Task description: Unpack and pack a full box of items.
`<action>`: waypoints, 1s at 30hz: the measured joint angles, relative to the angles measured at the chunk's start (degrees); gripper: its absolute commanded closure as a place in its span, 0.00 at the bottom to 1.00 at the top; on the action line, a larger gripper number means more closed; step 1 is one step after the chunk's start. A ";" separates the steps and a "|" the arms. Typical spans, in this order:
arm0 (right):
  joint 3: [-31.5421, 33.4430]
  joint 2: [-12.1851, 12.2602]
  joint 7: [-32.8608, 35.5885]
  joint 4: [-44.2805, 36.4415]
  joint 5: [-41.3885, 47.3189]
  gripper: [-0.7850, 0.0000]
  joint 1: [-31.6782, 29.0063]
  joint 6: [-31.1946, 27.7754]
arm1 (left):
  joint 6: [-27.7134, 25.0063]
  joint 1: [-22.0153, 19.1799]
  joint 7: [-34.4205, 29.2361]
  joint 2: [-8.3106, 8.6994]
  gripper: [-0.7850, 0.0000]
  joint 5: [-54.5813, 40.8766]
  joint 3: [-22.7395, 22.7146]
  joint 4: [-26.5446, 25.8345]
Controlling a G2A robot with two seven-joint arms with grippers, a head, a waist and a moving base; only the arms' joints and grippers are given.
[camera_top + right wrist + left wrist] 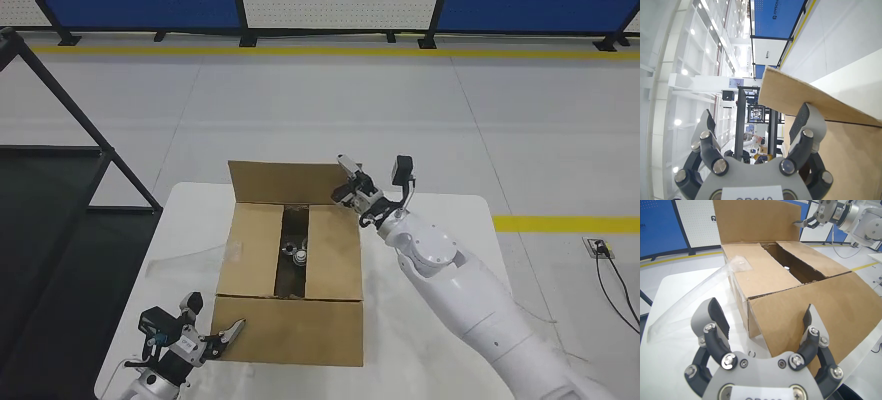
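Nearest, the left gripper (761,306) sits low over the counter (674,351) at the front left corner of the box (255,250), its fingers (718,315) spread wide and holding nothing; the near flap (819,306) hangs outward and down just ahead of them. If this arm pushes forward from here it would likely shove the whole box across the counter instead of catching a flap, since nothing braces the far side.

A loose strip of clear tape (687,302) trails from the box's left wall down to the counter; it could stick to a finger or drag the box askew.

The two side flaps (762,279) lie nearly flat with a dark gap between them; a small white cap (786,267), probably a bottle's, shows inside, though the contents are too shadowed to name. Reaching through so narrow a slot risks snagging the torn flap edges or knocking the items over, so the flaps want folding back first.

Farthest, the far flap (280,182) stands upright; the right gripper (342,180) is at its right corner, fingers (799,121) wide apart, one resting against the cardboard edge and nothing gripped. Closing on that thin corner could crease or tear it; pulling hard could tip the box backward.
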 measured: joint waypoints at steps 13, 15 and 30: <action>0.03 0.04 -0.11 -0.08 -0.02 0.00 -0.03 0.09 | 0.00 0.00 0.00 0.00 0.00 0.00 0.00 0.00; 0.12 0.04 -0.24 -0.19 -0.05 0.00 -0.12 0.05 | 0.00 0.00 0.00 0.00 0.00 0.00 0.00 0.00; -0.08 -4.69 -2.14 6.78 1.36 0.00 5.26 0.50 | 0.00 0.00 0.00 0.00 0.00 0.00 0.00 0.00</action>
